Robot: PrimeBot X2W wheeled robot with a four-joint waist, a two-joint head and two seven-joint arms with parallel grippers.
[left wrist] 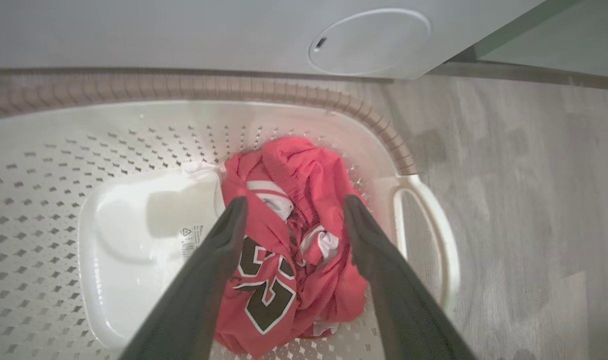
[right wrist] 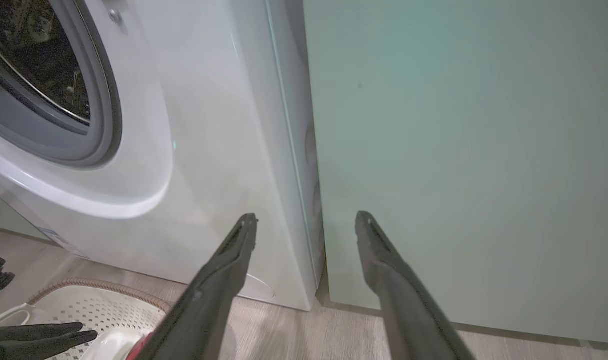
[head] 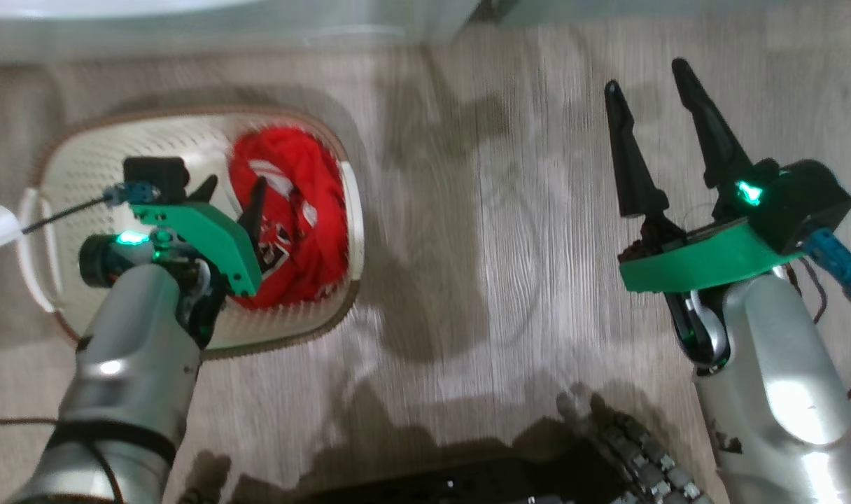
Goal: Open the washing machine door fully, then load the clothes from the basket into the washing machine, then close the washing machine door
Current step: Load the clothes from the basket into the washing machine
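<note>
Bright red fabric clothes (left wrist: 309, 170) with black-white print, bunched at right end of cream perforated plastic basket (left wrist: 44, 200), brown woven rim. Left gripper (left wrist: 295, 200) over basket, jaws spread, straddling heap, nothing grasped. Right gripper (head: 646, 77) released, well right of basket. White washing machine (right wrist: 209, 125) just behind basket.

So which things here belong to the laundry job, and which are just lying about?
Job: washer; basket; red clothes in it; left fingers, open over the clothes; right fingers, open above the floor.
Lying about: green cabinet; wood floor.
</note>
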